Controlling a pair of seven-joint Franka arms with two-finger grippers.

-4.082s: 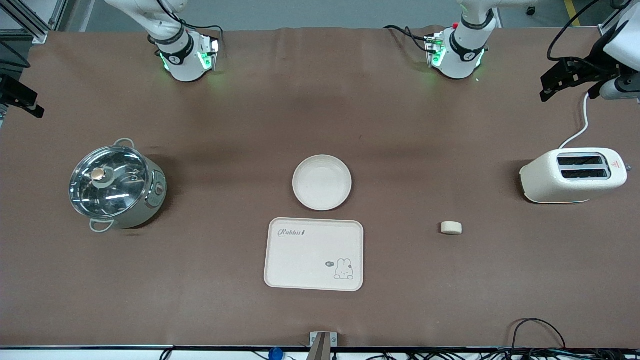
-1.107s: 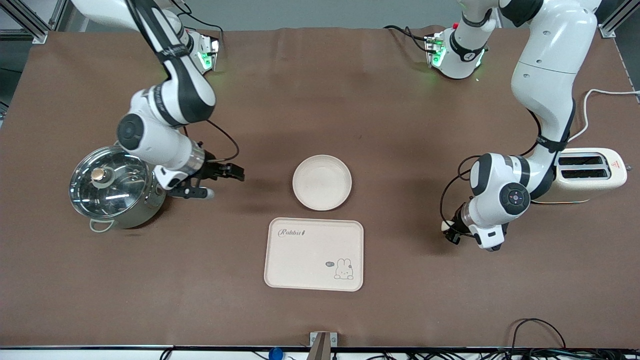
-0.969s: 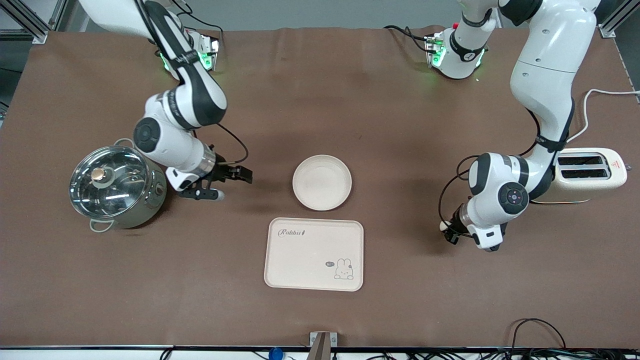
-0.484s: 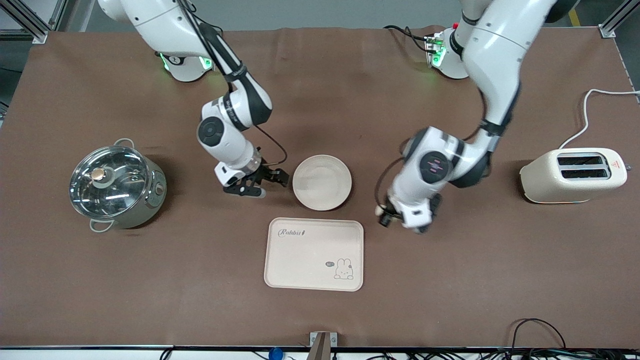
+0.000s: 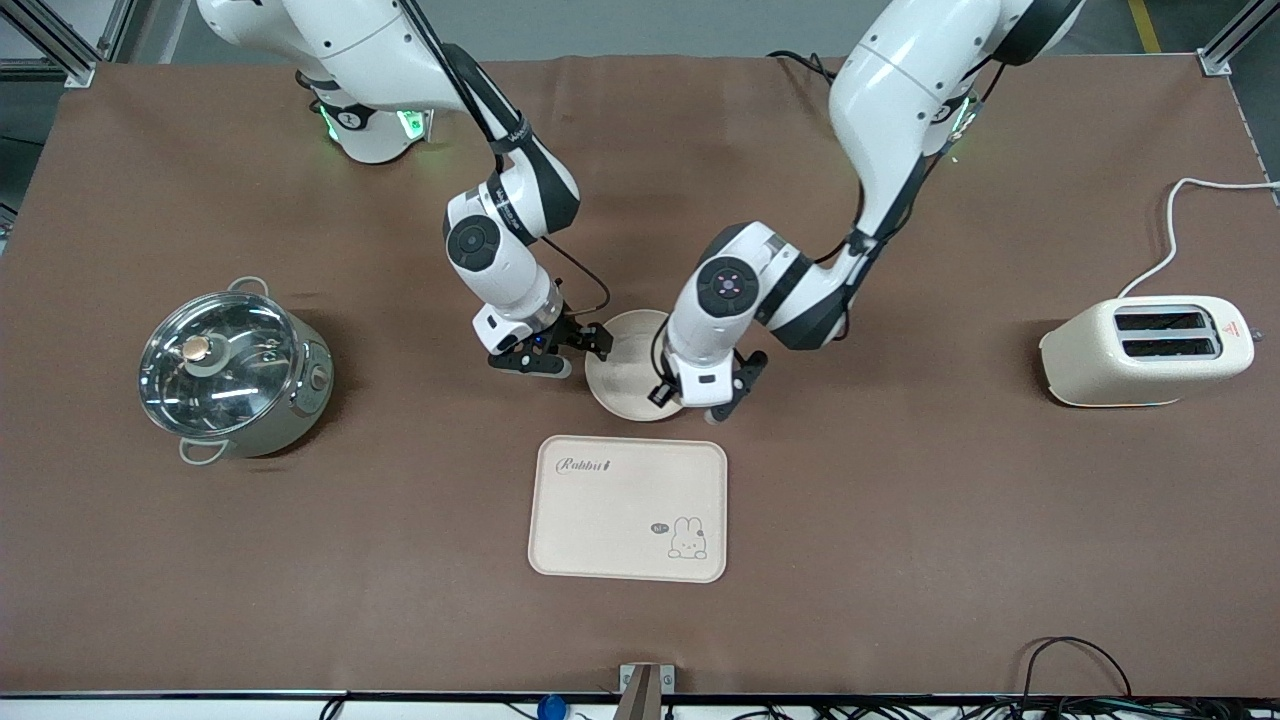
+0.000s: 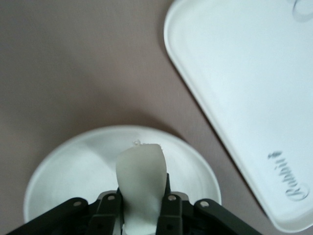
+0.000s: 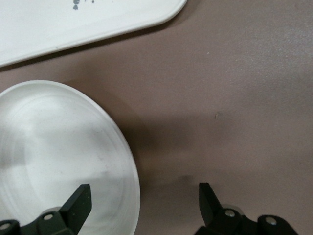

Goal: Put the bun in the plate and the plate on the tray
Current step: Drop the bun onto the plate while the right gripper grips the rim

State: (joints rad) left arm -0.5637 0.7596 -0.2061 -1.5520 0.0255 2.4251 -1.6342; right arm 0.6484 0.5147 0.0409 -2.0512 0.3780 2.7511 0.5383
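Observation:
The round cream plate [image 5: 622, 375] lies mid-table, just farther from the front camera than the Rabbit tray [image 5: 628, 510]. My left gripper [image 5: 668, 393] is over the plate's edge toward the left arm's end. It is shut on the bun [image 6: 141, 171], which hangs just above the plate [image 6: 73, 166]; the front view hides the bun. The tray [image 6: 244, 73] shows beside the plate. My right gripper [image 5: 570, 350] is open and low at the plate's rim toward the right arm's end. In the right wrist view one finger [image 7: 80, 198] is over the plate [image 7: 58, 142] and the other over the table.
A steel pot with a glass lid [image 5: 235, 372] stands toward the right arm's end. A white toaster [image 5: 1145, 350] with its cord stands toward the left arm's end. The tray's corner [image 7: 73, 19] shows in the right wrist view.
My left gripper closed on the bun near the toaster and carried it over the plate. My right gripper moved from high up at the right arm's end to the plate's rim.

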